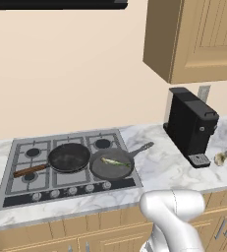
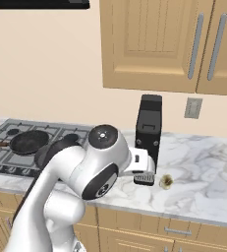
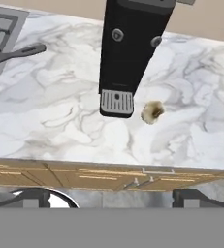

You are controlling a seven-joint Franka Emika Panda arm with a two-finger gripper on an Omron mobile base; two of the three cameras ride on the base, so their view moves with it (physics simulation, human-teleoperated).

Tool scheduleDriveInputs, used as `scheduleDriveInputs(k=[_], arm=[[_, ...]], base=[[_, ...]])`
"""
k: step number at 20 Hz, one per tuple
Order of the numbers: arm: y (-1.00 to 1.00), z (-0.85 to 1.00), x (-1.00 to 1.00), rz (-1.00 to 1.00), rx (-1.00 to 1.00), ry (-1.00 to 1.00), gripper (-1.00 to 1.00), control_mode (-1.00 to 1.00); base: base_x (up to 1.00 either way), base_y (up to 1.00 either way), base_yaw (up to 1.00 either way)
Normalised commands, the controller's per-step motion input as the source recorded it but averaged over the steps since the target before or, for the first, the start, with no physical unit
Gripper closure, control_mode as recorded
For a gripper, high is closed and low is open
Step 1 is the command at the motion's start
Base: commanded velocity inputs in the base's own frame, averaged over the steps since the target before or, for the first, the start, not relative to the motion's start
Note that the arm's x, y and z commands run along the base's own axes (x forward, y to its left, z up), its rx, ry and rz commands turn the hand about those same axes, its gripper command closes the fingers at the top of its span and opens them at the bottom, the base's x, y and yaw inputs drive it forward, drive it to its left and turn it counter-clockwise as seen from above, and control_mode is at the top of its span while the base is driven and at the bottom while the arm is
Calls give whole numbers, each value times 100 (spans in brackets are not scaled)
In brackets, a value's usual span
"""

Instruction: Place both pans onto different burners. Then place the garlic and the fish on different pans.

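Observation:
The black pan [image 1: 69,157] with the brown wooden handle sits on the cooktop's middle burner. To its right, the dark grey pan [image 1: 112,165] rests on the front right of the cooktop [image 1: 16,147] and holds the fish [image 1: 116,161]. Its grey handle [image 3: 21,52] points out over the counter. The garlic [image 3: 152,112] lies on the marble counter just right of the coffee machine's drip tray, and it also shows as garlic [image 1: 219,158] and garlic [image 2: 166,181]. My gripper [image 3: 116,197] hangs open and empty over the counter's front edge, short of the garlic.
A tall black coffee machine [image 3: 133,48] stands on the counter close to the left of the garlic, its grey drip tray [image 3: 117,102] jutting forward. Free burners [image 1: 102,143] lie at the back and front left. Wooden wall cabinets [image 1: 198,39] hang above.

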Motion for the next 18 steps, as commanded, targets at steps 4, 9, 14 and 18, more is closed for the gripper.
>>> scheduleDriveInputs(k=[4,9,14,18], arm=[[-25,-1,-1,10,5,-9,-100,-100],[-10,-6,-1,14,4,-12,-100,-100],[0,1,0,17,0,-4,-100,-100],[4,10,4,16,-5,0,-100,-100]], base=[[0,0,0],[0,0,0],[0,0,0],[0,0,0]])
